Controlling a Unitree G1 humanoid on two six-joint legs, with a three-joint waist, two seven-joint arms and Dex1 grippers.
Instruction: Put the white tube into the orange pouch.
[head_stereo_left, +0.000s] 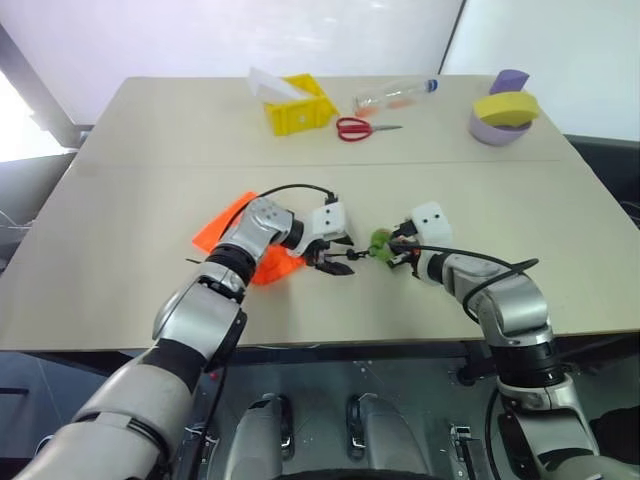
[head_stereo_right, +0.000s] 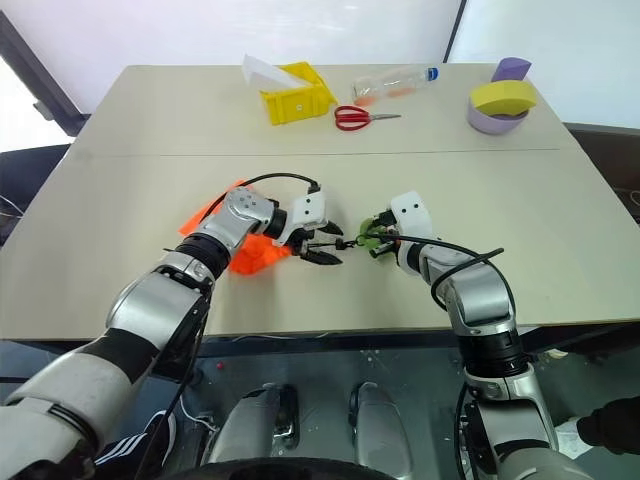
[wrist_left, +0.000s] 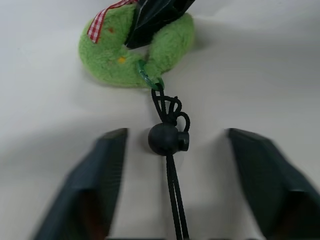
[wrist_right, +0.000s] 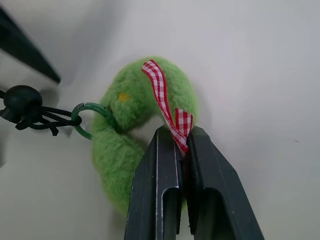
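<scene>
Right gripper (wrist_right: 181, 145) clamped on green bobble (wrist_right: 135, 125); left gripper (wrist_left: 172, 150) half-open astride cord toggle (wrist_left: 165, 139). Orange pouch (head_stereo_left: 228, 225) at 9 o'clock from bobble. White tube unseen; insertion not confirmable

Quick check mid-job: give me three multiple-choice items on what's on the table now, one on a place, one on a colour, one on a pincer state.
1. The scissors lie:
A. between the yellow box and the clear bottle
B. on the orange pouch
C. at the near edge

2. The scissors' handles are:
A. blue
B. red
C. green

3. The right pincer is:
A. wide open
B. shut on the green bobble
C. holding the bottle

Key: 1 A, they lie at the far side; 2 B, red loops; 3 B, it pinches the bobble's ribbon.
</scene>
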